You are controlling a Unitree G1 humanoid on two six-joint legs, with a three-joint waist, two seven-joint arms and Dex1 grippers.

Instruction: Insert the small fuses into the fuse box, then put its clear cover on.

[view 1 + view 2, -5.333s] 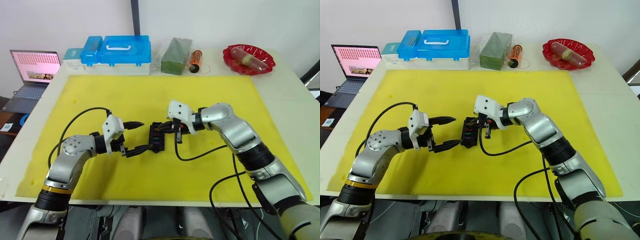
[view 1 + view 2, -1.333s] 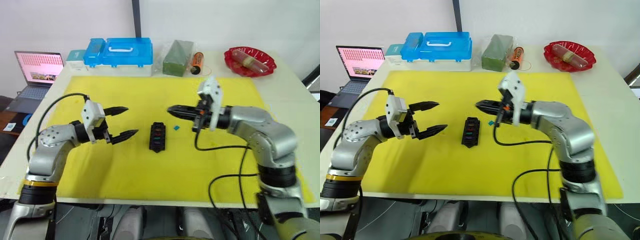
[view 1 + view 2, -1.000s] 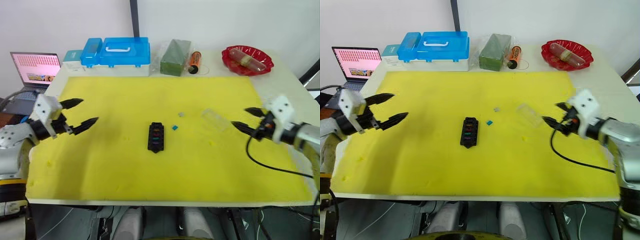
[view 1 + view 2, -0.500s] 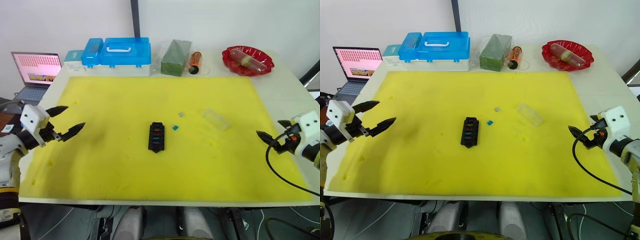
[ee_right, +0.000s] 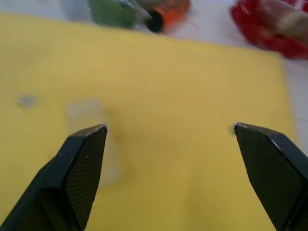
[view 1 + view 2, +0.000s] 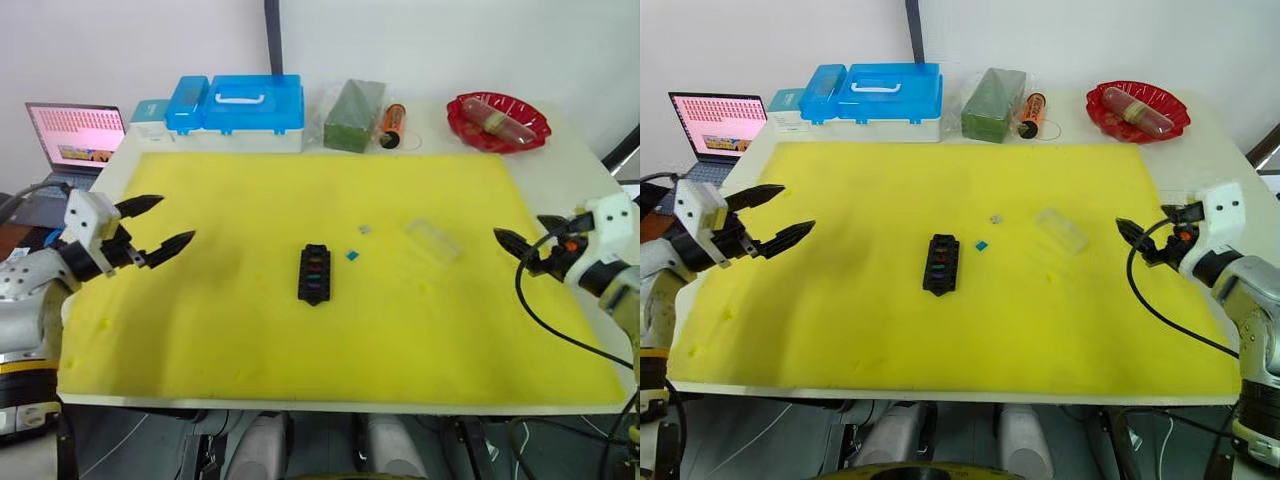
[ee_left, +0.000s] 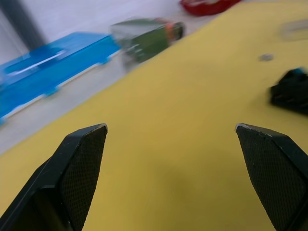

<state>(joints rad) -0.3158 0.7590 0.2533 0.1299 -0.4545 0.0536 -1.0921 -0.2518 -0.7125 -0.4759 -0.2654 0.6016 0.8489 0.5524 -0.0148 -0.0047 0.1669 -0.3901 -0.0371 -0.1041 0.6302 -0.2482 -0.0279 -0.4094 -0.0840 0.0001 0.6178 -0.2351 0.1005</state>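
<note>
The black fuse box [image 6: 313, 275] lies in the middle of the yellow mat [image 6: 240, 190], with coloured small fuses seated in its slots. A loose teal fuse [image 6: 351, 255] and a grey one [image 6: 363, 229] lie just to its right. Further right lies the clear cover [image 6: 433, 240], flat on the mat. My left gripper [image 6: 172, 220] hovers open over the mat's left side, far from the box. At the mat's right edge my right gripper [image 6: 515, 240] is open too, a short way right of the cover. The right wrist view shows the cover [image 5: 91, 125] ahead of its fingers.
Along the back of the table stand a blue-lidded storage case [image 6: 235, 105], a green block [image 6: 352, 100], an orange cylinder [image 6: 392, 122] and a red bowl [image 6: 498, 118]. A laptop [image 6: 75, 135] sits off the table's left rear corner.
Both open grippers swung out to the mat's side edges and have come back inward a little. The fuse box, loose fuses and cover have not moved.
</note>
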